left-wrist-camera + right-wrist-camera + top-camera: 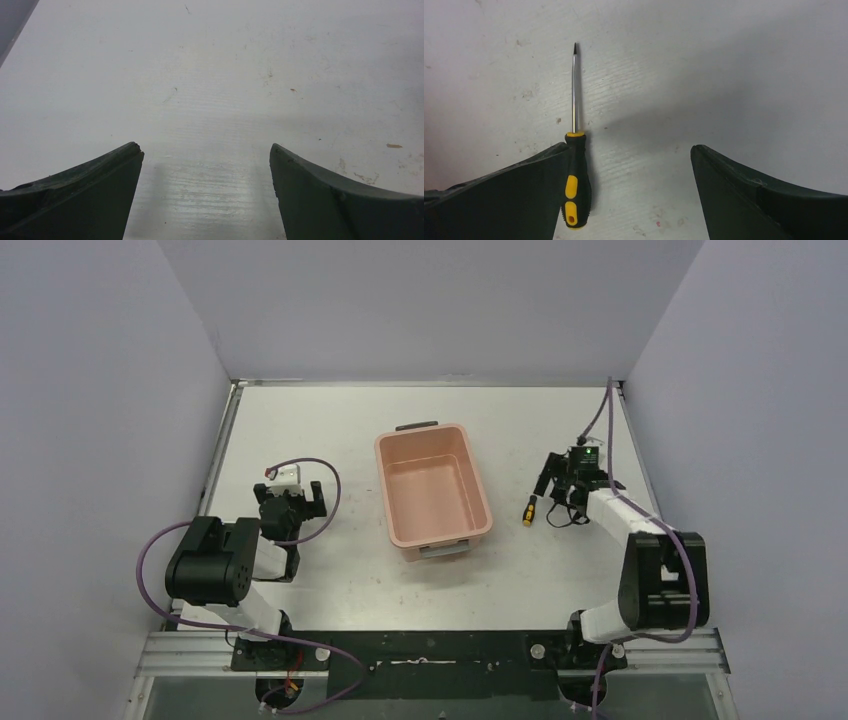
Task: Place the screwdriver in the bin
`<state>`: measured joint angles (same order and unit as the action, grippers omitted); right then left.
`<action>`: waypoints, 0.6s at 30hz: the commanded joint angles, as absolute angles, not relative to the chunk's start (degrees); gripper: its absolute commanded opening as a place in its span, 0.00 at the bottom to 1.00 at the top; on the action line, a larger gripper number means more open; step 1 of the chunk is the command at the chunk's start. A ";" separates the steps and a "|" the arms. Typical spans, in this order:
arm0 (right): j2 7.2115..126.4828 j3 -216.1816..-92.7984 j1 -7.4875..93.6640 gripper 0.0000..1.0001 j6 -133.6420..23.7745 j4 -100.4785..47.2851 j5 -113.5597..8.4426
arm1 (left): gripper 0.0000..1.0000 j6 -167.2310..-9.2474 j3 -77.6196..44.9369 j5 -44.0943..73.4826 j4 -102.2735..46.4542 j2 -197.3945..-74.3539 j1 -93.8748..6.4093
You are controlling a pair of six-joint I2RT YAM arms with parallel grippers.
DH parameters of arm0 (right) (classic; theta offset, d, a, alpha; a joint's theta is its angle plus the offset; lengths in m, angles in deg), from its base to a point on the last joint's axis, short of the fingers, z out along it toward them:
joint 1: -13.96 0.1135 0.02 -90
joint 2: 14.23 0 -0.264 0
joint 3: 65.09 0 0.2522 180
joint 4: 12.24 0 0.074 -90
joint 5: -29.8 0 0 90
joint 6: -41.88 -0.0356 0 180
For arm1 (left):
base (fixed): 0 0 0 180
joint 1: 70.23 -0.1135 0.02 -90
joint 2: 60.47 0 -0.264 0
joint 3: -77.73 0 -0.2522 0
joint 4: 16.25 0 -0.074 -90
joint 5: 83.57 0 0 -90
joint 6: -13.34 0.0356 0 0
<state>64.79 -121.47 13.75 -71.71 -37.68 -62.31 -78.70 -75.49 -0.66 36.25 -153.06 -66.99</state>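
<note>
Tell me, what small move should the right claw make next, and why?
Probably a slight sideways shift toward the screwdriver. The right gripper is open, but the handle lies on the table beside one finger, not centred in the gap.

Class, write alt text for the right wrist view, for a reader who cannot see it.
A small screwdriver with a yellow and black handle lies on the white table, tip pointing away, its handle close beside one finger of the open right tool. Nothing is gripped.
</note>
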 commanded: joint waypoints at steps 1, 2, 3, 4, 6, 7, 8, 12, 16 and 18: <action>74.15 -128.66 18.56 0.92 -68.63 -42.15 -64.96 | 0.97 -78.18 -74.06 -0.58 39.66 -152.87 -67.33; 76.01 -129.82 19.93 0.92 -68.46 -42.58 -66.19 | 0.97 -78.23 -74.07 -0.57 39.69 -152.88 -67.33; 77.48 -130.92 21.39 0.92 -68.53 -42.87 -67.55 | 0.97 -78.21 -74.05 -0.57 39.69 -152.92 -67.38; 78.86 -131.68 22.48 0.92 -68.59 -43.03 -68.41 | 0.97 -78.16 -74.06 -0.57 39.72 -152.87 -67.34; 81.46 -132.70 24.18 0.92 -68.98 -43.05 -69.47 | 0.97 -78.20 -74.06 -0.60 39.67 -152.90 -67.33; 82.49 -132.95 24.82 0.91 -69.15 -42.98 -69.85 | 0.97 -78.20 -74.07 -0.60 39.70 -152.86 -67.33; 83.43 -133.00 25.21 0.90 -69.33 -42.97 -70.14 | 0.97 -78.21 -74.09 -0.55 39.73 -152.88 -67.33; 85.56 -131.66 25.56 0.75 -69.65 -42.61 -69.70 | 0.97 -78.22 -74.10 -0.56 39.71 -152.89 -67.33; 84.46 -129.54 25.61 0.20 -69.46 -42.40 -67.39 | 0.97 -78.24 -74.09 -0.58 39.69 -152.91 -67.33; 82.37 -129.82 25.64 0.00 -69.11 -43.77 -66.98 | 0.97 -78.24 -74.03 -0.53 39.70 -152.86 -67.33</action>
<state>83.57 -131.70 25.67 -69.81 -39.65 -66.48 -78.70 -75.49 -0.66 36.25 -153.06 -66.96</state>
